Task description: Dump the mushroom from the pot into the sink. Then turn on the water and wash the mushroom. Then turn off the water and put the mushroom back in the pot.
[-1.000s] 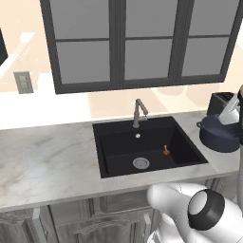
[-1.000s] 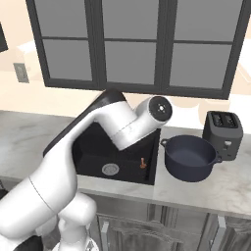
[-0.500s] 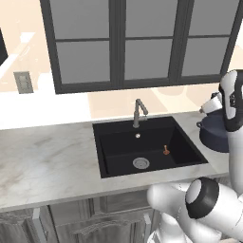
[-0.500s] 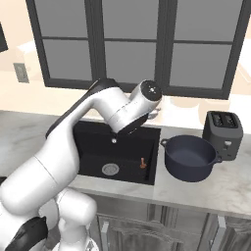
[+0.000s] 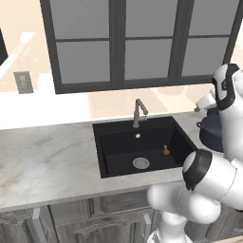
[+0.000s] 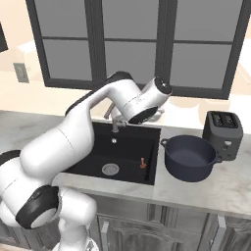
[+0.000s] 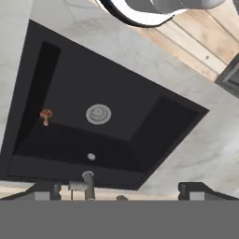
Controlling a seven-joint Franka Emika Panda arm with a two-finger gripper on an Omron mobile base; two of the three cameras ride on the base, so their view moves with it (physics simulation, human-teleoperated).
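The mushroom (image 5: 166,150) (image 6: 143,162) (image 7: 45,115) lies on the floor of the black sink (image 5: 118,142) (image 6: 130,147) (image 7: 130,88), toward its right side. To the right of the sink, the dark navy pot (image 6: 188,157) (image 5: 211,133) stands upright on the counter, and I see nothing inside it. My gripper (image 7: 120,190) hangs open and holds nothing, high over the back of the sink. It looks straight down, with the grey faucet (image 7: 86,184) (image 5: 138,111) just inside its left fingertip (image 7: 46,189). No water runs.
A black toaster (image 6: 223,130) stands behind the pot at the right. Marble counter (image 5: 47,161) stretches left of the sink. Dark-framed windows run along the back wall, and an outlet (image 5: 23,81) sits at the far left. My arm arches over the sink's left half.
The arm has shifted slightly back above the sink toward the faucet. Pot and mushroom have stayed put, and the gripper has stayed open.
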